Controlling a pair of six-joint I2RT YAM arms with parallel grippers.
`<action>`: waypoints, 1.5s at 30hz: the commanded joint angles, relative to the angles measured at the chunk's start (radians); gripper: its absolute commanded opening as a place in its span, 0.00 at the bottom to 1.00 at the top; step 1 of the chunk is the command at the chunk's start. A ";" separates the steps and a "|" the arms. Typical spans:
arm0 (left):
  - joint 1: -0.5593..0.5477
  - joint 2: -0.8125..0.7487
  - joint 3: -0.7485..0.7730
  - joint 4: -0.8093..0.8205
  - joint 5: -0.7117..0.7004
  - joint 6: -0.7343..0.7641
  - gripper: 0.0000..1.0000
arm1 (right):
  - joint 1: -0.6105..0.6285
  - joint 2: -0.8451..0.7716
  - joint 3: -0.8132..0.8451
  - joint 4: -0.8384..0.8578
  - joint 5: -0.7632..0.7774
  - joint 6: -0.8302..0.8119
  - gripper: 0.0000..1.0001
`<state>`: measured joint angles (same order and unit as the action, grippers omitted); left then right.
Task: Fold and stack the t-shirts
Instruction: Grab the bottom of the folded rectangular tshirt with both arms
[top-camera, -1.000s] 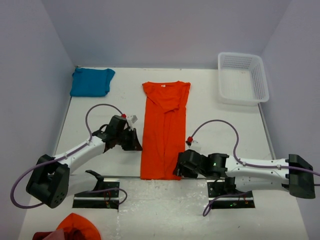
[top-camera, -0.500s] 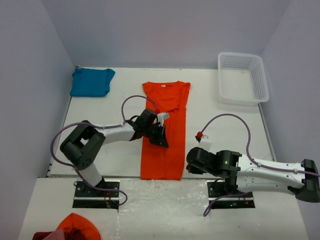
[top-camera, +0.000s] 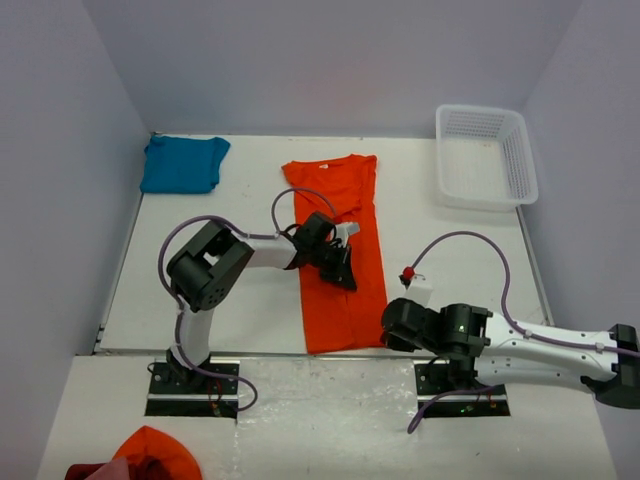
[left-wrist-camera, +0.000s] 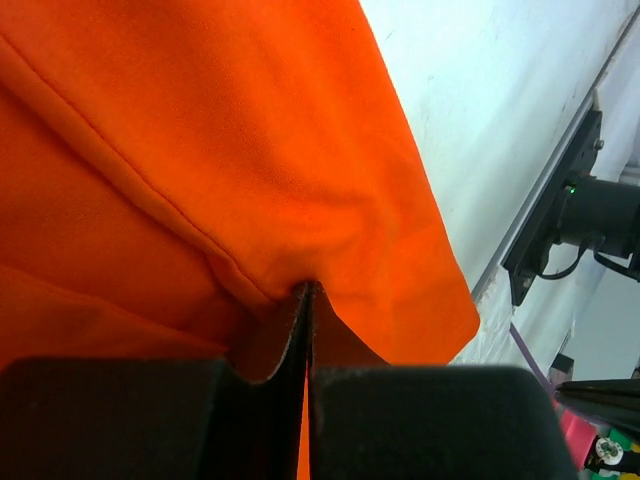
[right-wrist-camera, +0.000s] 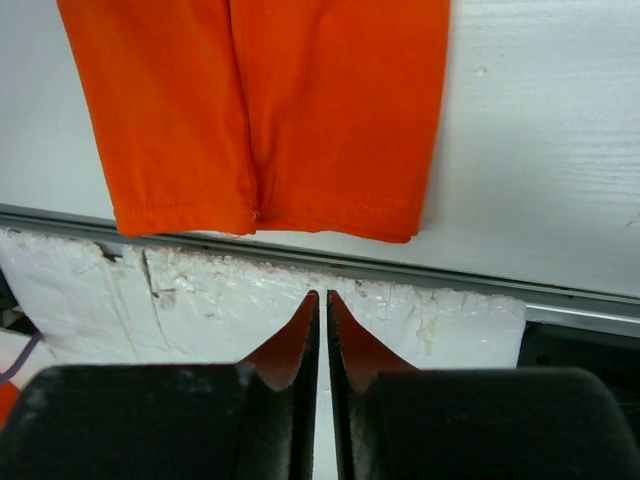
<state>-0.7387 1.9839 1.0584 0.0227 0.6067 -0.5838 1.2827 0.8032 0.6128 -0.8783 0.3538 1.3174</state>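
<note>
The orange t-shirt (top-camera: 350, 310) lies in the middle of the table as a long narrow strip, collar and white neck label (top-camera: 322, 165) at the far end. My left gripper (top-camera: 344, 274) rests on its middle, shut, and the cloth (left-wrist-camera: 250, 150) puckers into the closed tips (left-wrist-camera: 308, 290). The right gripper (top-camera: 392, 335) is shut and empty, hovering off the shirt's near right corner. In the right wrist view its tips (right-wrist-camera: 322, 296) are over the white ledge, short of the hem (right-wrist-camera: 330, 215). The teal-blue t-shirt (top-camera: 183, 163) lies folded at the far left corner.
A white plastic basket (top-camera: 485, 155) stands at the far right corner. A bundle of orange and red cloth (top-camera: 150, 455) sits at the near left, below the table's front edge. Grey walls close in the table on three sides.
My left arm swung right from beside the shirt's left edge onto the shirt, and the shirt's near end shifted right with it. The right gripper closed and drew back off the hem.
</note>
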 joint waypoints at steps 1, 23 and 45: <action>0.018 0.070 0.043 0.002 -0.053 0.055 0.00 | 0.004 0.027 0.007 -0.022 0.039 0.025 0.09; 0.124 -0.034 -0.032 -0.081 -0.055 0.110 0.00 | -0.227 0.209 -0.084 0.328 -0.088 -0.196 0.64; 0.110 -0.207 -0.084 -0.125 -0.068 0.105 0.00 | -0.339 0.335 -0.171 0.619 -0.280 -0.248 0.50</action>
<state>-0.6239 1.8244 0.9871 -0.0963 0.5476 -0.4938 0.9447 1.1385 0.4541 -0.3122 0.0895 1.0641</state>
